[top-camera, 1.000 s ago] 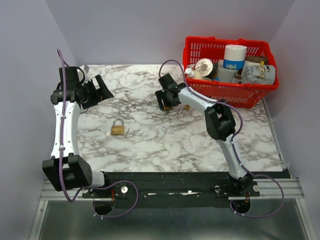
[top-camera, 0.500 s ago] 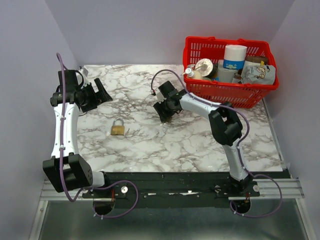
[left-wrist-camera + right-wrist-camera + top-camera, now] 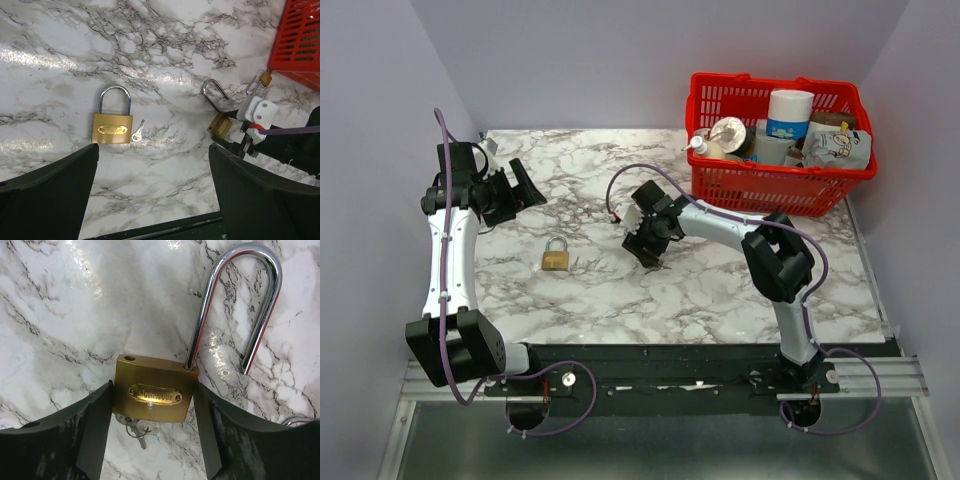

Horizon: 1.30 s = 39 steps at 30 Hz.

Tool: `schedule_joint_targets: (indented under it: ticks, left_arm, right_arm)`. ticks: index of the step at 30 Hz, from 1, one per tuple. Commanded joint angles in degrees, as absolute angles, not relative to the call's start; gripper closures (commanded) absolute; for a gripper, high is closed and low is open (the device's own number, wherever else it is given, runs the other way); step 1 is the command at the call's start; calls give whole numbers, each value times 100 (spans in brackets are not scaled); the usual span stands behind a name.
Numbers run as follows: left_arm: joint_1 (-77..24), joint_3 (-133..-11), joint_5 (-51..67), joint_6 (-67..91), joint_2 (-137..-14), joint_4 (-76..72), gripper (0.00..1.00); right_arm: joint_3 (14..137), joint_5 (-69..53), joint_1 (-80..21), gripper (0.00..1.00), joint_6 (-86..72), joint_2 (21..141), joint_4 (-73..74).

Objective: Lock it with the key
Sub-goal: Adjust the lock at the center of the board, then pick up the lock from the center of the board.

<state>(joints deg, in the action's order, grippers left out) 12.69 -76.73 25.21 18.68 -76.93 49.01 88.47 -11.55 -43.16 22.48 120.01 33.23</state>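
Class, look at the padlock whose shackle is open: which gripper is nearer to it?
Right. The right gripper straddles the open padlock at its brass body, one finger on each side; the left gripper hangs far off to the left in the top view.

**Robot laboratory test cell, top view.** Plain pale walls (image 3: 620,60) enclose a marble-patterned tabletop (image 3: 720,295) on three sides. Along the lower edge of the frame, the left arm (image 3: 455,250) and right arm (image 3: 775,265), trailing purple cables (image 3: 442,290), are bolted to an aluminium rail (image 3: 885,378). A red basket (image 3: 770,190) of mixed household containers stands at the upper right. Nothing domestic surrounds the rig.
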Motion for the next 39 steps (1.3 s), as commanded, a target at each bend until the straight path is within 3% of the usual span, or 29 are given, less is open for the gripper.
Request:
schedule_joint_targets:
  ticks: [1,6,10,13,18,19,25,28,32,33,37,39]
  left_arm:
    - [1318,-7673,2646,1916,-7515,4834,1]
    - [1318,-7655,2637,1898,-7471,4737,1]
    - [1318,-7629,2628,1916,-7392,4623,1]
    - [1318,-7427,2654,1872,-7120,4281,1]
    - [1318,-6717,3224,1513,-6435,3360,1]
    - [1327,-6628,3330,1320,-6355,3270,1]
    - [1327,-5828,4287,564,-5705,2488,1]
    - [1327,-5547,5122,-716,-5485,2670,1]
    - [1318,-5362,5888,-4167,-5178,4302,1]
    - [1327,-5231,6019,-5854,-4994,5098,1]
    - [1266,-4835,6670,-8982,-4448,6836,1]
    - [1091,-4598,6916,-9071,-4115,6725,3]
  right_arm:
    - [9131,-967,-4368,23,2277,12322,3533]
    - [9185,-888,-4403,17,2127,12410,3665]
    - [9193,-659,-4456,25,1969,12515,3708]
    - [9176,-606,-4482,46,1899,12481,3709]
    - [9062,-1202,-4474,97,2153,11771,3744]
    - [9088,-1369,-4474,99,2275,11655,3822]
    - [9237,-2802,-4474,99,2611,10707,4534]
    - [9203,-3418,-4465,99,2699,10399,4930]
    - [9018,-4121,-4447,99,2716,9994,5316]
    - [8948,-4235,-4447,99,2707,9863,5439]
    - [8824,-4894,-4447,99,2725,9607,5616]
    - [8807,-5009,-4447,99,2716,9554,5677]
